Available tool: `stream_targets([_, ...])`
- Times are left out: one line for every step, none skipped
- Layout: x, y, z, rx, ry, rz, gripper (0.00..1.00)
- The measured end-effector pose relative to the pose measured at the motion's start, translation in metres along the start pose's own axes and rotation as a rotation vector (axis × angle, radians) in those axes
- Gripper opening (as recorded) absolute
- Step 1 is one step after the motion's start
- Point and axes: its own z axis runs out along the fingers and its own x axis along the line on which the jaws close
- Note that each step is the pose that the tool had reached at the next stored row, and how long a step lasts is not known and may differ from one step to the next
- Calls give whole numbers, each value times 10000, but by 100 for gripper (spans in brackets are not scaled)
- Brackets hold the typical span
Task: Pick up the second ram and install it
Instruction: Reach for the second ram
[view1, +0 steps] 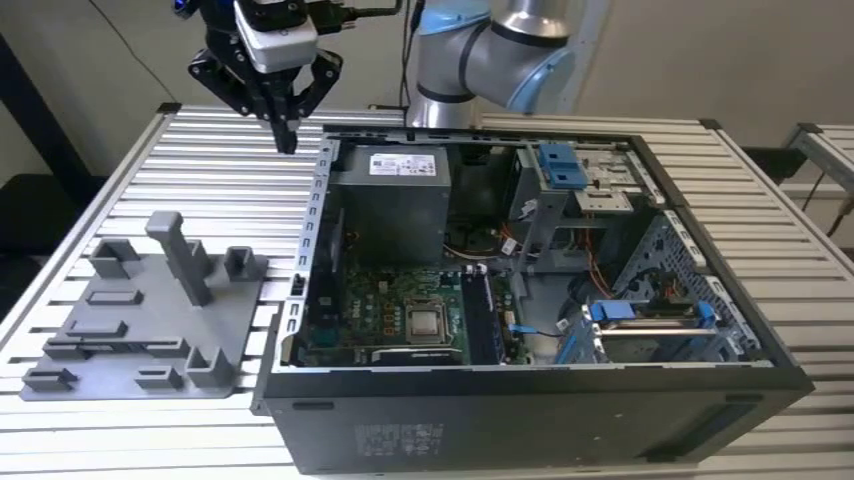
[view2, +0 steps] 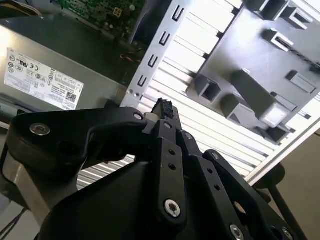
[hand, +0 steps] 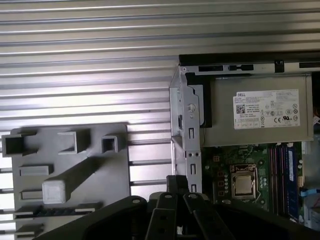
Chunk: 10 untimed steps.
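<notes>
Black gripper (view1: 284, 142) of yours: tips pressed together, nothing pinched, above slatted alu table (view1: 160, 170). PC case (view1: 318, 200) wall just beside it, grey fixture (view1: 238, 312) well apart, opp. side.

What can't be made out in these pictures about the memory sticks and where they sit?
Memory slots: exterior view, too small to count the seated sticks.
Grey holder: first wrist view, one end covered by the gripper and cut off by the edge; whether its dark strip is a stick is unclear.
Computer case: second wrist view, the picture's edge cuts off most of its inside.
</notes>
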Motion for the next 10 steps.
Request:
stream_targets([32,-2,-1,0,-8,0,11])
stream_targets([64,-5,-3,-1,-16,-1,11])
stream_targets([99,-7,-4,-2,-26,-2,11])
stream_targets([132,-10,-6,-3,-36,-2,11])
stream_targets([163,-12,-7,-3,-44,-2,11])
stream_targets([191,-14,-8,-3,-52,-3,11])
stream_targets([223,-16,-10,-4,-61,-3,11])
stream_targets([256,-18,-11,-5,-70,-3,11])
stream_targets([287,-21,-12,-6,-78,-4,11])
stream_targets([317,-23,-14,-7,-86,-6,11])
